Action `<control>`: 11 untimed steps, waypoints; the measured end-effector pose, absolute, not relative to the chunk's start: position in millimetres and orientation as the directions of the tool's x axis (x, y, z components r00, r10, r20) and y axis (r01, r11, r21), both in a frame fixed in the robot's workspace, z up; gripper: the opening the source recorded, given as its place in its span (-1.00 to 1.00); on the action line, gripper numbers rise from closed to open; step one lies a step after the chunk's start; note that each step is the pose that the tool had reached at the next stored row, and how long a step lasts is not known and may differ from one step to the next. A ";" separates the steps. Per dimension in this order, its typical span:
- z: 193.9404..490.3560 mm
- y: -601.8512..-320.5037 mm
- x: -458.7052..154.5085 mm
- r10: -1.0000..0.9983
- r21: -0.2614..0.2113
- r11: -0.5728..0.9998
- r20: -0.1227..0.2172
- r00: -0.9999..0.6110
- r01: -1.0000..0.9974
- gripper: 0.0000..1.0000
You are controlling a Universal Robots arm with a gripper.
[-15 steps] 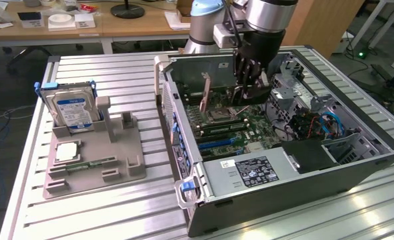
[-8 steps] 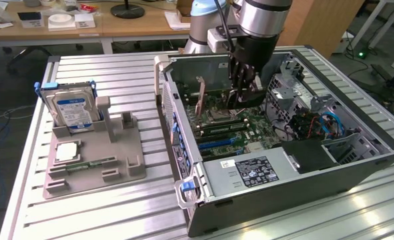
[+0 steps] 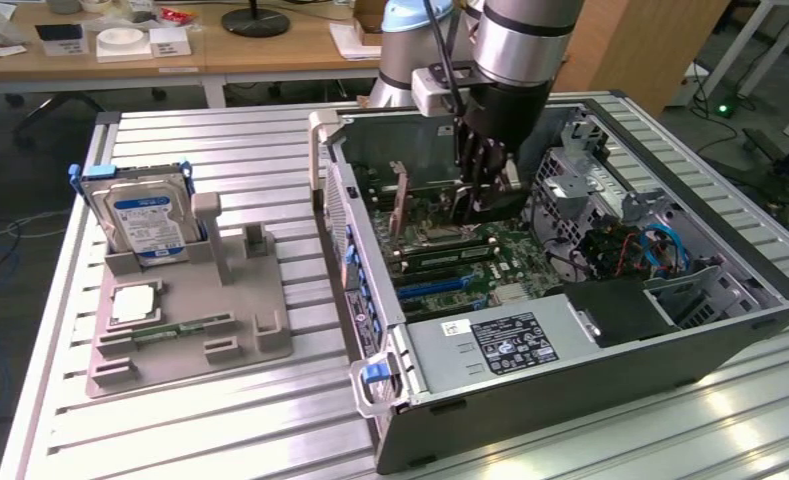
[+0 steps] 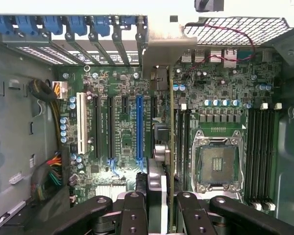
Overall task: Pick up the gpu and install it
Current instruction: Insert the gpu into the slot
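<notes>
My gripper reaches down into the open computer case, just above the motherboard. In the wrist view the gpu shows edge-on as a thin card running away from my gripper, whose black fingers are shut on its near end. Its silver bracket stands clear of the rear slot openings of the case. The card stands upright between the blue expansion slot and the CPU socket. I cannot tell whether its lower edge is in a slot.
On the exterior view's left, a grey holder carries a hard drive with a blue label, a square chip and a memory stick. Inside the case are the power supply, cables and memory slots.
</notes>
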State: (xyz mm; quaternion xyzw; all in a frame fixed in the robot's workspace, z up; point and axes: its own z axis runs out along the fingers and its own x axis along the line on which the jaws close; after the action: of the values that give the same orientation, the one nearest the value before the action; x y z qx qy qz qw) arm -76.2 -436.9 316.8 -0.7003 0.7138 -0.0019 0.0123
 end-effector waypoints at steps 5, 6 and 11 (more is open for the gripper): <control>315.2 -439.0 -76.5 -1.000 -0.020 0.019 -0.015 -0.019 -1.000 -0.44; 314.9 -439.7 -76.5 -1.000 -0.020 0.019 -0.015 -0.019 -1.000 -0.44; 312.4 -441.3 -78.2 -1.000 -0.020 0.020 -0.015 -0.019 -1.000 -0.44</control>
State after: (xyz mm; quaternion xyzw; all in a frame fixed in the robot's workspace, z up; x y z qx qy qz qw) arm -78.2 -441.3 312.4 -0.7001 0.7139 -0.0017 0.0125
